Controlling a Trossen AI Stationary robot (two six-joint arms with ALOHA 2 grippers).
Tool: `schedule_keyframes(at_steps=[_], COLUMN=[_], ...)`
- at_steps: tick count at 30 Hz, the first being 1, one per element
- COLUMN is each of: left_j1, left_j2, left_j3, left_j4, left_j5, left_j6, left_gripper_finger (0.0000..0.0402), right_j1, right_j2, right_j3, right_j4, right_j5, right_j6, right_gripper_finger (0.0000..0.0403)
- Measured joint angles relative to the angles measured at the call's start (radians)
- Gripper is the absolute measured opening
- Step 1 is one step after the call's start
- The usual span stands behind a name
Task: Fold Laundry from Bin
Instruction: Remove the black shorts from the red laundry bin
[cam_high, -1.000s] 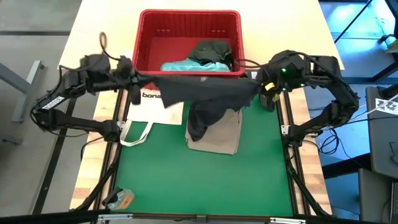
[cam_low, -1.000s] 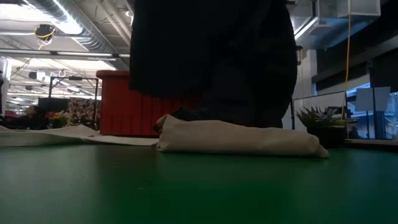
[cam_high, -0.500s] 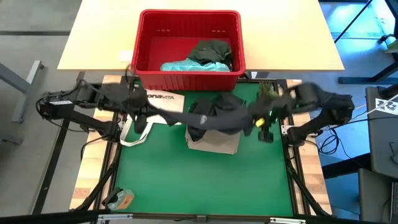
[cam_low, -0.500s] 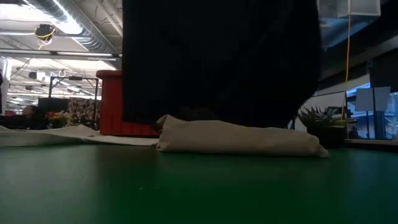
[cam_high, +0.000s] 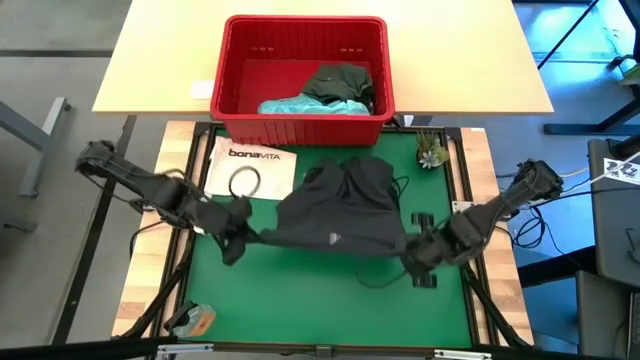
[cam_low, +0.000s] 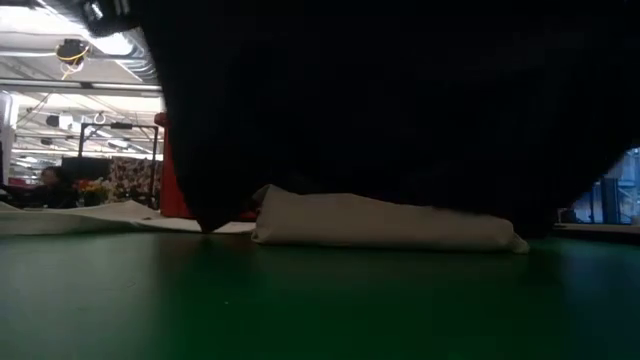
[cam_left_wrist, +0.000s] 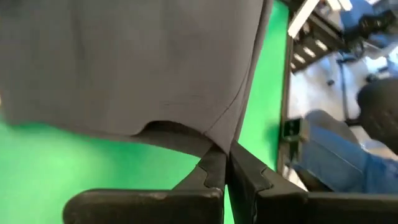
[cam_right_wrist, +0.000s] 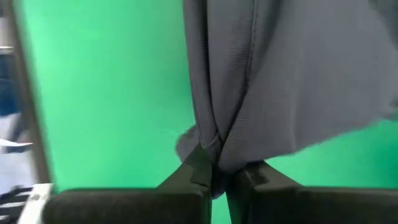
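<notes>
A dark grey garment (cam_high: 340, 212) is stretched wide above the green mat between my left gripper (cam_high: 238, 240) and my right gripper (cam_high: 413, 256), both shut on it. In the low view it hangs like a curtain (cam_low: 380, 100) above and behind the folded khaki garment (cam_low: 385, 222), which lies flat on the mat and is covered in the high view. The red bin (cam_high: 232, 70) stands at the far edge with a turquoise garment (cam_high: 300, 103) and a dark green one (cam_high: 340, 82) inside. My left gripper pinches the garment's left corner, at a seamed edge (cam_left_wrist: 216, 140), between its two fingers, slanting down from the table's left. The cloth runs off it toward the other gripper. My right gripper pinches a bunched fold at the garment's right end (cam_right_wrist: 214, 146), pointing down from above; several layers are gathered there. The cloth spreads away from it, its far part lying on the table.
A white tote bag (cam_high: 262, 170) lies flat on the mat's far left, next to the bin. A small plant (cam_high: 432, 152) stands at the mat's far right corner. A small object (cam_high: 196, 320) lies at the near left corner. Bare green mat (cam_high: 330, 310) stretches toward the near edge.
Both grippers have swept down and toward the table's near edge, staying shut. The dark garment, held high by the bin's front a second ago, has been drawn out over the khaki garment and now hangs lower and wider, nearer the low camera.
</notes>
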Motion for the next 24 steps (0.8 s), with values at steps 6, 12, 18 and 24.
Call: schedule_keyframes(at_steps=[6, 12, 18, 24], left_j1=[-0.09, -0.172, -0.218, -0.245], left_j2=[0.109, 0.246, 0.357, 0.433], left_j3=[-0.105, -0.117, -0.118, -0.118], left_j4=[0.133, 0.238, 0.377, 0.407], left_j5=[0.063, 0.122, 0.185, 0.194], left_j6=[-0.122, -0.165, -0.168, -0.22], left_gripper_finger=[0.0, 0.0, 0.0, 0.0], right_j1=[0.103, 0.181, 0.23, 0.239], right_j2=[0.041, 0.1, 0.172, 0.231], right_j3=[-0.093, -0.162, -0.174, -0.174], right_j4=[0.182, 0.337, 0.478, 0.512], right_j5=[-0.017, -0.05, -0.106, -0.105], right_j6=[0.078, 0.172, 0.192, 0.192], right_gripper_finger=[0.0016, 0.0024, 0.0019, 0.0026])
